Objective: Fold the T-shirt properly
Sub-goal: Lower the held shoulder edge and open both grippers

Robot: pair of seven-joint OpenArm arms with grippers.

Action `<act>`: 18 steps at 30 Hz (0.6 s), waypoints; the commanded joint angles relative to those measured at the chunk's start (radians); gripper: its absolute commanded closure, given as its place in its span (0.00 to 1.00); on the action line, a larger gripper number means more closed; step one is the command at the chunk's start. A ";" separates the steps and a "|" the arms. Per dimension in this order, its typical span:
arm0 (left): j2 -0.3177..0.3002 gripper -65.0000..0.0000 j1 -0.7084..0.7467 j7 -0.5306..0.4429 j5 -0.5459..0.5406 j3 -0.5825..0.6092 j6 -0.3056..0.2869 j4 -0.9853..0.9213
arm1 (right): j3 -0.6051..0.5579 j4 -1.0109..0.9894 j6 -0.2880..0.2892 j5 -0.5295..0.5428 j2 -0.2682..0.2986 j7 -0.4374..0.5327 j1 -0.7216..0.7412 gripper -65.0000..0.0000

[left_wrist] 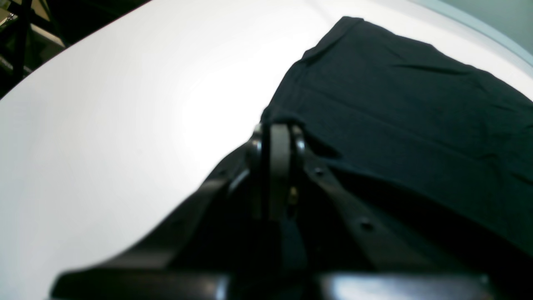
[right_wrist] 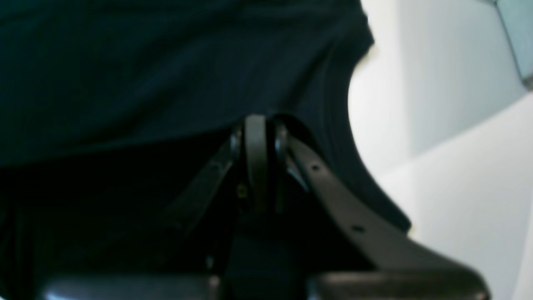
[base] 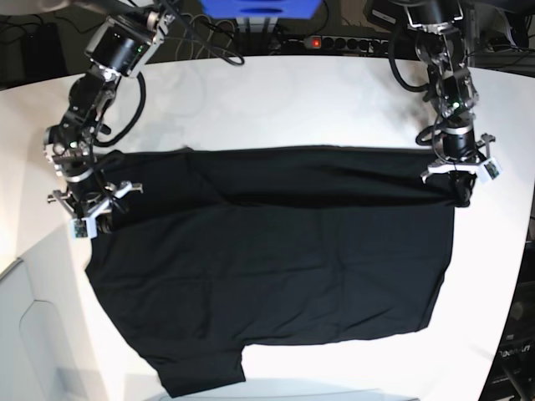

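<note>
The black T-shirt [base: 276, 267] lies spread across the white table [base: 276, 100], plain side up, with a fold ridge running along its far part. My left gripper [base: 460, 194] stands at the shirt's far right corner in the base view, and its jaws are shut on the cloth. The left wrist view shows that gripper [left_wrist: 280, 129] pinching the T-shirt [left_wrist: 408, 108] at its edge. My right gripper [base: 94, 221] is at the shirt's left edge and is also shut on it. In the right wrist view the gripper [right_wrist: 260, 121] holds the T-shirt [right_wrist: 145, 71] near a hem.
A blue box [base: 259, 10] and a power strip [base: 334, 42] with cables sit behind the table's far edge. The table's curved front edge [base: 50, 251] runs down the left side, with a pale panel [base: 33, 334] below it.
</note>
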 commanded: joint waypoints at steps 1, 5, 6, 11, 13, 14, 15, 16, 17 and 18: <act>-0.013 1.00 -0.020 -0.030 0.002 -0.003 -0.003 0.004 | -0.003 0.018 0.016 0.019 0.003 0.027 0.019 1.00; -0.013 1.00 -0.056 -0.030 0.002 -0.003 -0.003 -0.044 | -0.003 0.003 0.016 0.019 0.003 0.026 0.042 1.00; -0.013 1.00 -0.063 -0.030 0.002 -0.003 -0.003 -0.058 | -0.003 -0.008 0.016 0.019 0.005 0.026 0.046 1.00; -0.028 1.00 -0.082 -0.030 0.002 -0.003 -0.003 -0.091 | -0.003 -0.048 0.016 0.019 0.020 0.029 0.048 1.00; -0.036 1.00 -0.085 -0.028 0.002 0.003 -0.003 -0.108 | -0.003 -0.071 0.016 0.019 0.020 0.029 0.051 1.00; -0.039 1.00 -0.099 -0.028 0.002 0.019 -0.003 -0.116 | -0.003 -0.081 0.016 0.019 0.020 0.029 0.062 1.00; -0.050 1.00 -0.108 -0.028 0.002 0.031 -0.003 -0.119 | -0.001 -0.094 0.016 0.019 0.020 0.029 0.069 1.00; -0.064 1.00 -0.111 -0.028 0.002 0.045 -0.003 -0.121 | -0.001 -0.104 0.016 0.019 0.020 0.029 0.072 1.00; -0.071 1.00 -0.111 -0.028 0.002 0.057 -0.003 -0.127 | -0.001 -0.109 0.016 0.019 0.020 0.029 0.074 1.00; -0.074 1.00 -0.114 -0.028 0.002 0.068 -0.003 -0.133 | -0.001 -0.111 0.016 0.019 0.020 0.029 0.074 1.00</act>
